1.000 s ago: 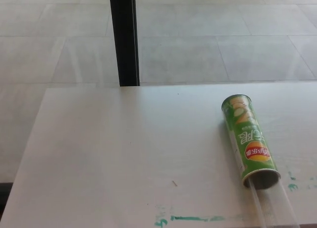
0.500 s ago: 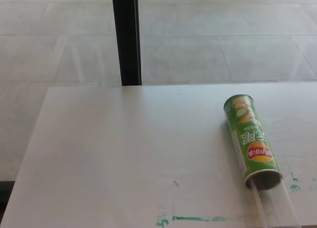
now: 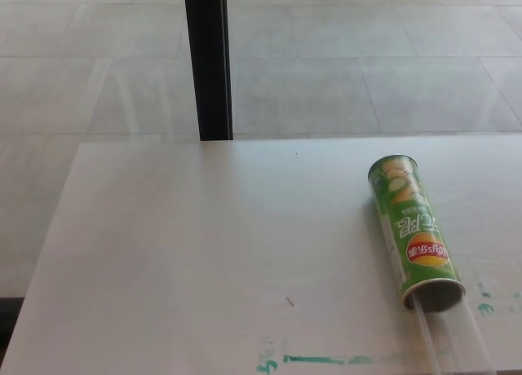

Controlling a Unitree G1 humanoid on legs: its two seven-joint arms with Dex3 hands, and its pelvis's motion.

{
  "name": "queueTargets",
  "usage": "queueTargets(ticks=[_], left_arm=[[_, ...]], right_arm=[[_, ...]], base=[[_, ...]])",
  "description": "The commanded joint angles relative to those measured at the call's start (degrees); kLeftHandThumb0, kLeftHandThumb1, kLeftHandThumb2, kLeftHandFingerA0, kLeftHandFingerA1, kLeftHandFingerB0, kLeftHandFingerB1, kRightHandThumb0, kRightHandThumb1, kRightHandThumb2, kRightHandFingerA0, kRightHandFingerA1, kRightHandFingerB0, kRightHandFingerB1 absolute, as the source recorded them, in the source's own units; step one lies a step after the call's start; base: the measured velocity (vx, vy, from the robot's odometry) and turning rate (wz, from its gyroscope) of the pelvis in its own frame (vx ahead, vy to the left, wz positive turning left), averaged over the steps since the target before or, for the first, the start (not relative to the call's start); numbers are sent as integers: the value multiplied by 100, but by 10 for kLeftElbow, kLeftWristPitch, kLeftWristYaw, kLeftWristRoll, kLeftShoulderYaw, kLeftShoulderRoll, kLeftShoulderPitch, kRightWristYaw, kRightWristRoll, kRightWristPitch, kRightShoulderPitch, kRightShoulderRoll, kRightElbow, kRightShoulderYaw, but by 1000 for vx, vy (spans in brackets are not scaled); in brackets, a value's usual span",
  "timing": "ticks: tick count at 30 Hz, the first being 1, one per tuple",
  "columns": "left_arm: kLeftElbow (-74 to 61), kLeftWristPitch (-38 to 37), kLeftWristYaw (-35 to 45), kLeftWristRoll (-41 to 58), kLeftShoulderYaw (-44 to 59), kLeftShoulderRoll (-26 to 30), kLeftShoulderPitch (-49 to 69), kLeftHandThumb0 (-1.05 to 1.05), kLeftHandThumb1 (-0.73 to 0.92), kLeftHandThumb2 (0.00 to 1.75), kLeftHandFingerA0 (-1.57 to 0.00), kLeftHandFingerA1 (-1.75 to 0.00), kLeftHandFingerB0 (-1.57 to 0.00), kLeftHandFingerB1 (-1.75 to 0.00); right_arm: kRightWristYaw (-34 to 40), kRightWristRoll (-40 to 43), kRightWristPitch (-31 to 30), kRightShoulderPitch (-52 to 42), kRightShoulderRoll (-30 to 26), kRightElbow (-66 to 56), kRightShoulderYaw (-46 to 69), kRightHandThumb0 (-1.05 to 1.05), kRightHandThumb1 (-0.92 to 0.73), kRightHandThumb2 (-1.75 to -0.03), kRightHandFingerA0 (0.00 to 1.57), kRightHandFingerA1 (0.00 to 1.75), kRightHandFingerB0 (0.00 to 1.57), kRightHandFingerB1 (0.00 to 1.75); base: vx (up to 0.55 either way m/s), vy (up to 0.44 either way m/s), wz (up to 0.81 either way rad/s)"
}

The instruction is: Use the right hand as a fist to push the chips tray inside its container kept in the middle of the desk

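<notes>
White tabletop carries a green chips can lying down, clear tray sticking out; neither hand shows, fingers unseen.

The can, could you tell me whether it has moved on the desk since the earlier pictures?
No. The can keeps its place relative to the green mark on the desk; only the camera shifted slightly.
</notes>
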State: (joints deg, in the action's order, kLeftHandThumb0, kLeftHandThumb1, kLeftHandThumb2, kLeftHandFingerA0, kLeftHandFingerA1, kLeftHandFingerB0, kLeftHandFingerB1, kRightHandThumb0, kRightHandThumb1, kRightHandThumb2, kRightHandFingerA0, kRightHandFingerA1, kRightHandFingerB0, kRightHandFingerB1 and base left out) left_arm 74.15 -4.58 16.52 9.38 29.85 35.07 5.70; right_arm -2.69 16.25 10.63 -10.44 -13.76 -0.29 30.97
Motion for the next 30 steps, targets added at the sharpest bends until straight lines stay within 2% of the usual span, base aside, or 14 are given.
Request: queueTargets(ticks=[1,6,7,12,17,20,23,26,28,30], left_arm=[[6,-1,-4,12,4,7,-2,-59,73,62,-52,-57,-44,-41],[3,1,-8,11,3,12,-7,-60,73,62,-53,-59,-45,-45],[3,0,-8,12,4,13,-7,-59,73,61,-54,-62,-46,-45],[3,-2,-6,3,-5,18,-3,-61,74,62,-52,-54,-45,-40],[4,-6,-3,6,-2,17,-3,-62,73,62,-53,-57,-45,-40],[4,-6,-1,4,-5,18,-3,-61,74,62,-51,-57,-44,-41],[3,-8,-1,5,-5,18,-3,-61,75,62,-53,-61,-45,-43],[0,-8,1,7,-3,20,0,-61,75,62,-53,-61,-44,-42],[2,-11,0,3,-8,21,1,-61,74,62,-50,-55,-43,-41],[2,-3,3,12,-1,20,-1,-62,73,62,-51,-58,-43,-41]], right_arm=[[-83,14,-24,-121,11,-246,-125,-54,-64,-97,57,70,36,54],[-106,-15,-2,-153,-4,-266,-177,-54,-63,-98,60,72,39,55],[-116,-32,1,-170,-20,-280,-189,-52,-80,-64,64,66,45,40],[-152,-54,27,-205,-71,-301,-204,-48,-80,-63,72,67,52,44],[-179,-66,39,-221,-117,-317,-206,-47,-80,-64,76,71,55,47],[-224,-84,38,-233,-180,-331,-201,-53,-79,-63,76,75,59,48],[-238,-111,43,-243,-221,-348,-189,-53,-78,-63,79,67,58,49],[-241,-128,33,-250,-245,-366,-182,-55,-78,-63,77,64,58,48],[-241,-134,39,-255,-251,-371,-177,-54,-77,-62,79,66,60,49],[-244,-135,47,-255,-252,-366,-179,-54,-75,-62,78,70,60,50]], base=[[0,0,0],[0,0,0],[0,0,0],[0,0,0],[0,0,0],[0,0,0],[0,0,0],[0,0,0],[0,0,0],[0,0,0]])
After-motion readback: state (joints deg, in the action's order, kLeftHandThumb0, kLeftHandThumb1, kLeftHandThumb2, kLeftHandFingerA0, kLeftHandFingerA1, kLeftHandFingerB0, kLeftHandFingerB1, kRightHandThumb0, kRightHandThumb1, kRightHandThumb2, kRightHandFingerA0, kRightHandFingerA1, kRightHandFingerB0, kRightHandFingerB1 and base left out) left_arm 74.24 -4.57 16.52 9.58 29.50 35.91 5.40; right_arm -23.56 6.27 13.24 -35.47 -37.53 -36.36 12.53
